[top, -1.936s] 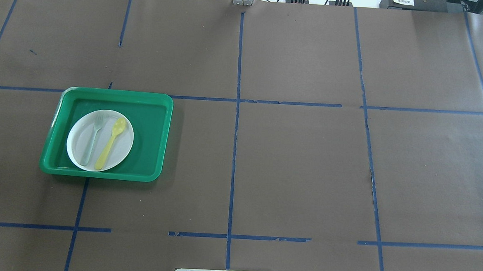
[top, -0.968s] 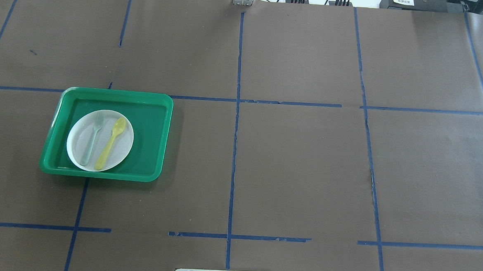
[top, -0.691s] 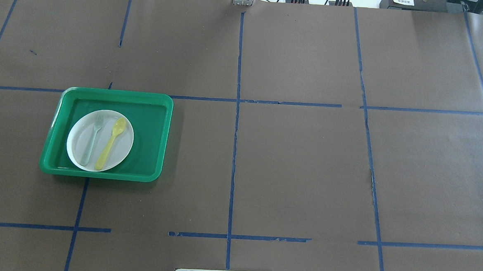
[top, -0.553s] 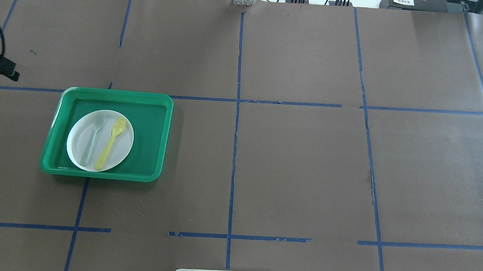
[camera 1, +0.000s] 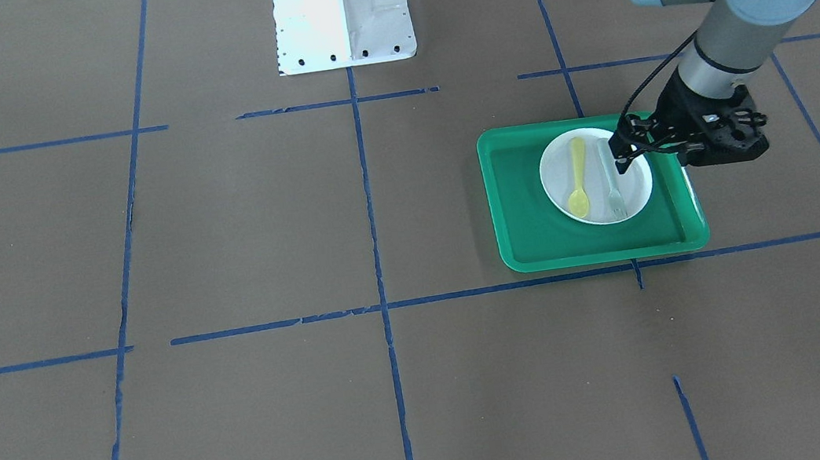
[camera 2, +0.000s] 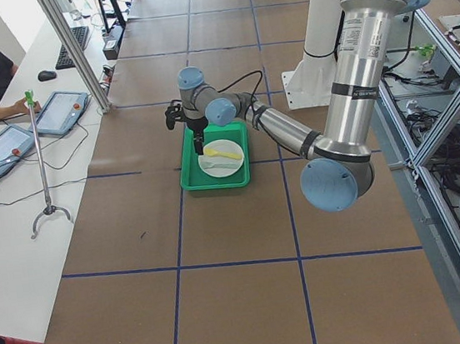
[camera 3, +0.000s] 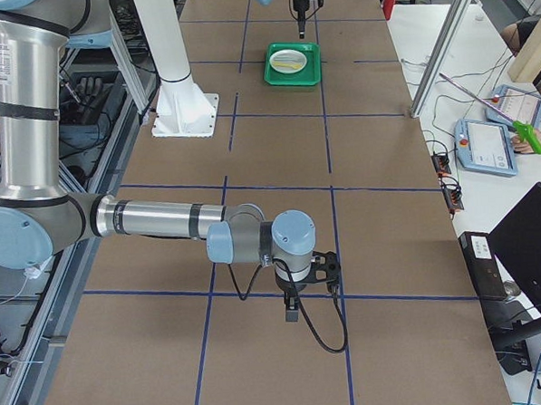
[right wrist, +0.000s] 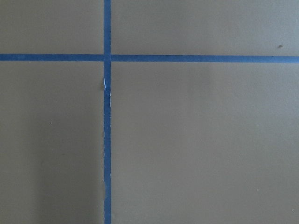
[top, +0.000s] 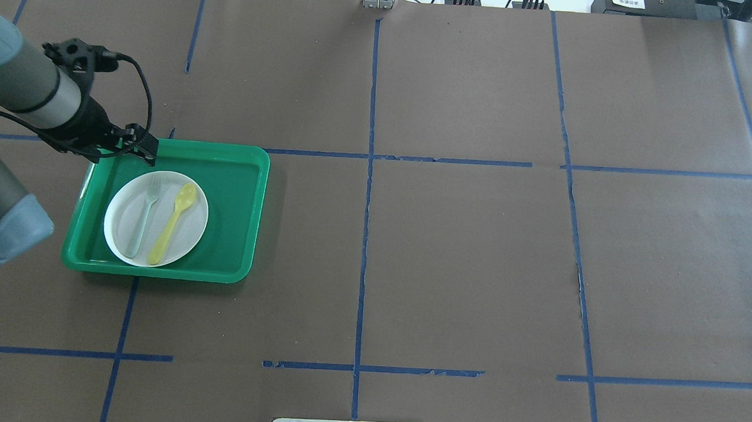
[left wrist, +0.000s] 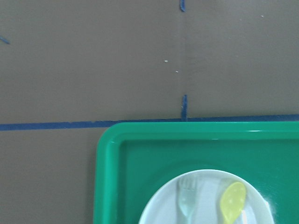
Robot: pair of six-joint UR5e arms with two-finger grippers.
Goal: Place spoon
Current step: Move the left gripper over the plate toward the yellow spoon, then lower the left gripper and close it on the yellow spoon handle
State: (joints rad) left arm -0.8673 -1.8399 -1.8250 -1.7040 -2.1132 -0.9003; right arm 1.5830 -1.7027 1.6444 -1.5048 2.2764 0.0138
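The yellow spoon point(top: 172, 223) lies on a white plate point(top: 189, 230) inside a green tray point(top: 234, 216), beside a pale grey-green fork point(top: 143, 215). Its bowl points away from the robot. It also shows in the front view point(camera 1: 577, 176) and the left wrist view point(left wrist: 232, 203). My left gripper point(top: 147, 151) hangs above the tray's far left corner, near the fork's tines, and holds nothing. Its fingers are wide apart point(camera 1: 618, 155). My right gripper point(camera 3: 292, 310) shows only in the exterior right view, over bare table far from the tray; I cannot tell its state.
Brown paper with blue tape lines covers the table. The robot's white base plate point(camera 1: 341, 9) stands at the robot's edge of the table. An operator with tablets point(camera 2: 59, 113) sits at a side table beyond the far edge.
My left arm has come in from the left edge and moved right to the tray's far left corner. The spoon, fork, plate and tray have not moved.
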